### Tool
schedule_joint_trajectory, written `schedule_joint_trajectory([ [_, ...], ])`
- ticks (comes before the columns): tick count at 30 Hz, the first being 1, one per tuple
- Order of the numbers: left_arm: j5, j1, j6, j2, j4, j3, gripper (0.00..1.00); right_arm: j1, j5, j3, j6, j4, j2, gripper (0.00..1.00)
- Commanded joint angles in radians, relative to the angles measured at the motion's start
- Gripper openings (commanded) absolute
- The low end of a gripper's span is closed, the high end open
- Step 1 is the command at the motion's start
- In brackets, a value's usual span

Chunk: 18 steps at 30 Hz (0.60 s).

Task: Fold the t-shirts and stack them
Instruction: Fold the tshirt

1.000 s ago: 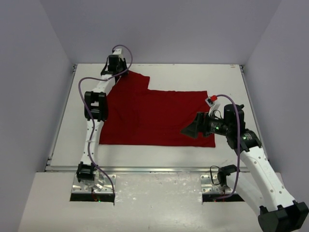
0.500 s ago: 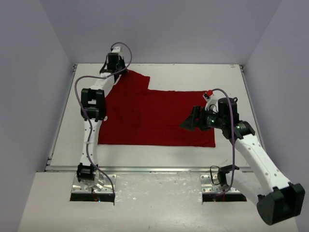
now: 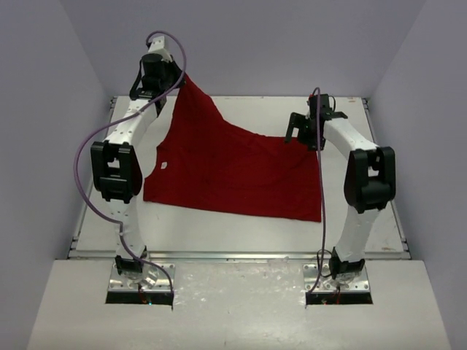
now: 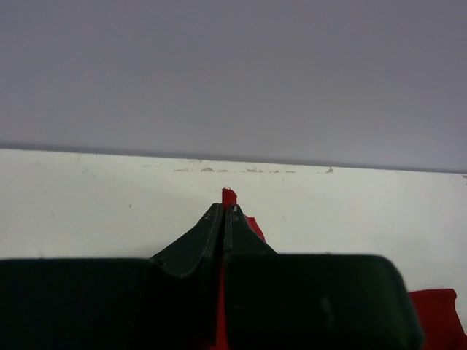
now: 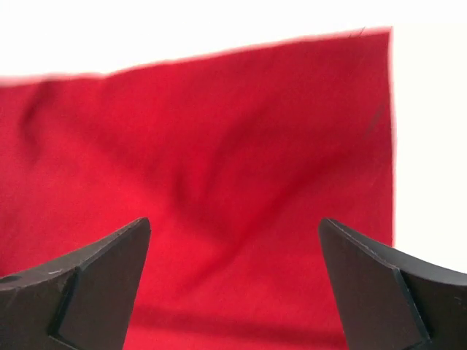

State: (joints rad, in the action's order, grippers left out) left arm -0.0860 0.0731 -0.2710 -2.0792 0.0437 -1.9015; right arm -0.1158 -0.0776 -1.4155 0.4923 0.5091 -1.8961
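On white table (image 3: 241,232), deep-red t-shirt (image 3: 226,171), far-left corner lifted

There is one deep-red t-shirt (image 3: 233,171) and one white worktop (image 3: 241,233). There are two arms, the left arm (image 3: 120,146) and the right arm (image 3: 365,175). There are two tools, one per arm: the left tool (image 3: 179,75) and the right tool (image 3: 295,127). Each has two dark fingers (image 5: 95,277), four in all. Two purple cables are in view, the left cable (image 3: 80,168) and the right cable (image 3: 321,182). Two metal plates carry the arms, the left base plate (image 3: 139,281) and the right base plate (image 3: 339,281). Three pale walls stand around: the left wall (image 3: 44,109), the back wall (image 3: 255,44) and the right wall (image 3: 430,109).
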Motion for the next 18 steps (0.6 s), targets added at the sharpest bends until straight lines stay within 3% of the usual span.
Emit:
schedule_joint_trajectory([
  [1, 0.018, 0.013, -0.051, 0.033, 0.034, 0.039, 0.00, 0.036, 0.185, -0.224, -0.076, 0.115, -0.192, 0.97],
  [2, 0.020, 0.014, -0.054, 0.033, 0.047, 0.038, 0.00, 0.048, 0.179, -0.305, -0.080, 0.120, -0.231, 0.96],
  [7, 0.029, 0.019, -0.086, 0.036, 0.064, 0.047, 0.00, 0.076, 0.171, -0.382, -0.170, 0.040, -0.305, 0.93],
  [11, 0.023, 0.019, -0.094, 0.016, 0.073, 0.027, 0.00, 0.099, 0.231, -0.564, -0.216, 0.121, -0.449, 0.92],
  [15, 0.015, 0.019, -0.091, 0.002, 0.078, 0.007, 0.00, 0.113, 0.194, -0.582, -0.262, 0.080, -0.483, 0.91],
  [17, 0.025, 0.019, -0.088, 0.002, 0.082, 0.005, 0.01, 0.111, 0.176, -0.638, -0.270, 0.109, -0.532, 0.86],
  [18, 0.031, 0.019, -0.086, 0.004, 0.084, 0.005, 0.00, 0.111, 0.170, -0.658, -0.267, 0.138, -0.547, 0.78],
])
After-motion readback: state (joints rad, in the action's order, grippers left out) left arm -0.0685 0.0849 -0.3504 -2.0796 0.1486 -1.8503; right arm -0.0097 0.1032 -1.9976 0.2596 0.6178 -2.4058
